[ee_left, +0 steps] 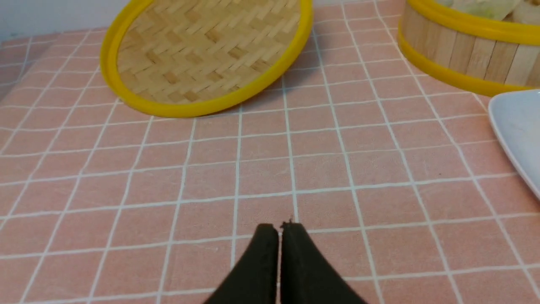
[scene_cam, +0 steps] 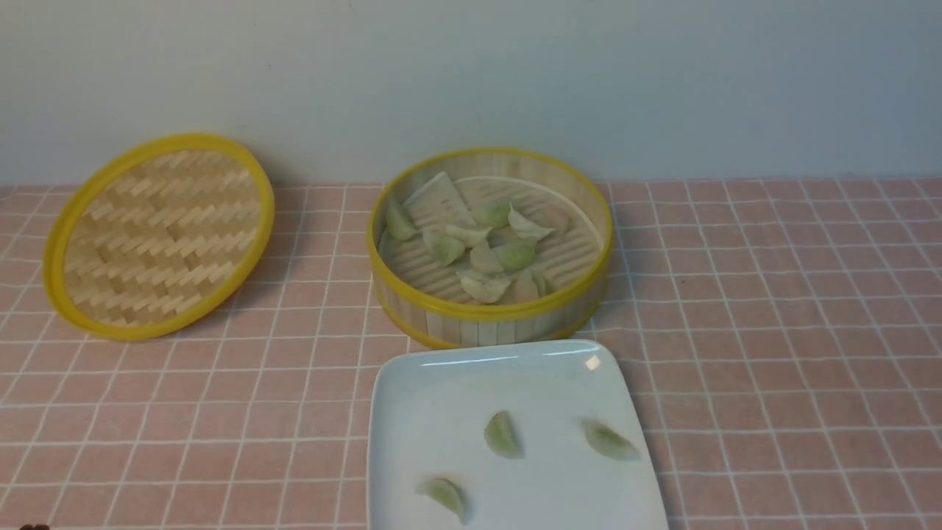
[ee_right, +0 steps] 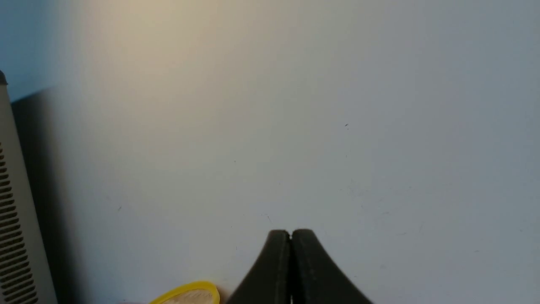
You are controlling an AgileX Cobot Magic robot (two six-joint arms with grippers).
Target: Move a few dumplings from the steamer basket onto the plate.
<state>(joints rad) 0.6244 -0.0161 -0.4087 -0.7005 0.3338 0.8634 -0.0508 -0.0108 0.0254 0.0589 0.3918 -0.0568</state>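
Three dumplings (scene_cam: 503, 434) lie apart on white plate (scene_cam: 412, 412), just before bamboo steamer basket (scene_cam: 491, 316); roughly ten remain piled inside. Likely soft, slippery, tearable: pinch plump middle gently. One woven lid (scene_cam: 158, 235) leans on pink-tiled counter (scene_cam: 773, 331). Left end effector (ee_left: 279, 228), right end effector (ee_right: 290, 234): both closed, empty.

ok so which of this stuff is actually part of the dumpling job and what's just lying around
Part of the job:
- steamer basket, holding a pile of dumplings
- plate, with three dumplings on it
- left gripper and right gripper, both shut and empty

Just lying about:
- woven lid, propped at a tilt left of the basket
- pink tiled cloth
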